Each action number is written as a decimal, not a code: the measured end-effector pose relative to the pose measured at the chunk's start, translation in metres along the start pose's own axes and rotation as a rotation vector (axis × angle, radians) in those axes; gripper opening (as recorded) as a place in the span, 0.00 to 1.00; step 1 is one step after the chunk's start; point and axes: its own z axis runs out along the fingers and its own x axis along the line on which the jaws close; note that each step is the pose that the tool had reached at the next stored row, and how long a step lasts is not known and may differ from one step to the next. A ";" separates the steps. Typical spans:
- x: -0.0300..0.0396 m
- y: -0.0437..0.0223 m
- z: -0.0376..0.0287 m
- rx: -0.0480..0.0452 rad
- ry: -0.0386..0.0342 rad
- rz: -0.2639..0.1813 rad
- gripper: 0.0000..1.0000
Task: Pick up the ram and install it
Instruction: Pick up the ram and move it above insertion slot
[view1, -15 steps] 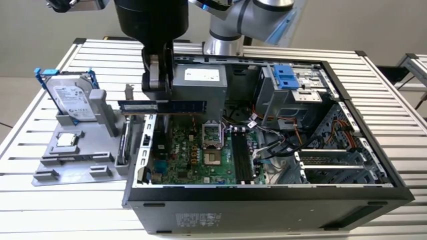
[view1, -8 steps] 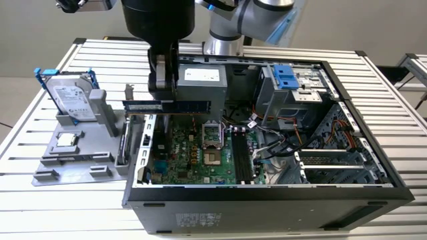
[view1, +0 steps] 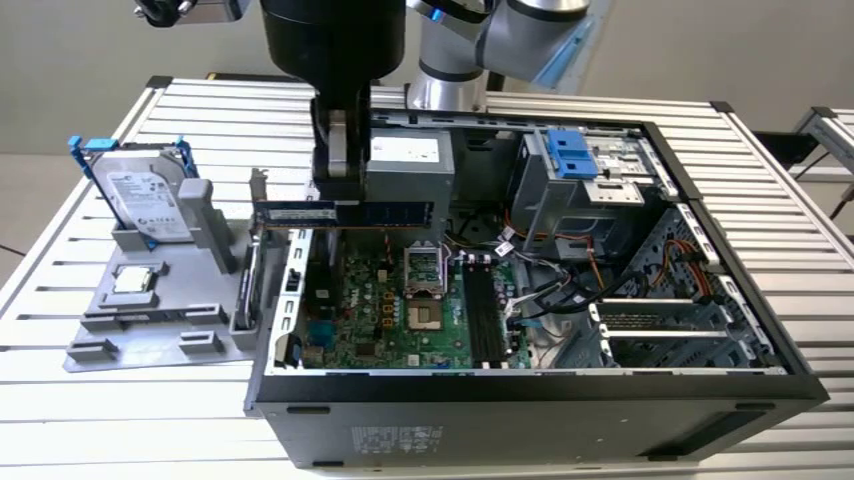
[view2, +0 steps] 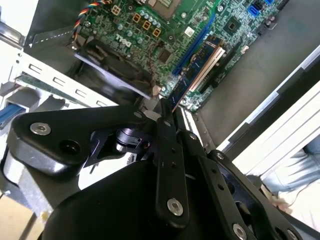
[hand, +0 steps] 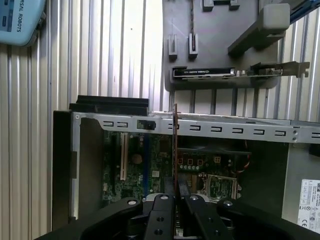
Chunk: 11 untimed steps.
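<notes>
The ram (view1: 387, 213) is a long dark stick with black chips, held level in the air above the open computer case's (view1: 534, 390) rim on the exterior view's left. My gripper (view1: 338, 192) comes down from above and is shut on the stick near its middle. In the first wrist view the ram (hand: 175, 145) appears edge-on as a thin line running out from my gripper (hand: 176, 200). In the second wrist view the ram (view2: 197, 67) extends from my gripper (view2: 167, 112) over the green motherboard (view2: 150, 30). Black memory slots (view1: 483, 315) lie beside the processor socket (view1: 424, 300).
A grey holder (view1: 160, 320) stands on the slatted table at the exterior view's left, carrying a silver hard drive (view1: 140, 200) in a blue frame and a small chip (view1: 134, 280). An expansion card (hand: 205, 72) rests on the holder. Cables and a drive cage (view1: 587, 170) crowd the case.
</notes>
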 end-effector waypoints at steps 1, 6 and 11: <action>0.0000 -0.0010 0.0000 0.0000 -0.0006 0.000 0.00; 0.0002 -0.0061 0.0001 0.0002 -0.0052 0.000 0.00; 0.0003 -0.0109 0.0001 0.0004 -0.0092 0.000 0.00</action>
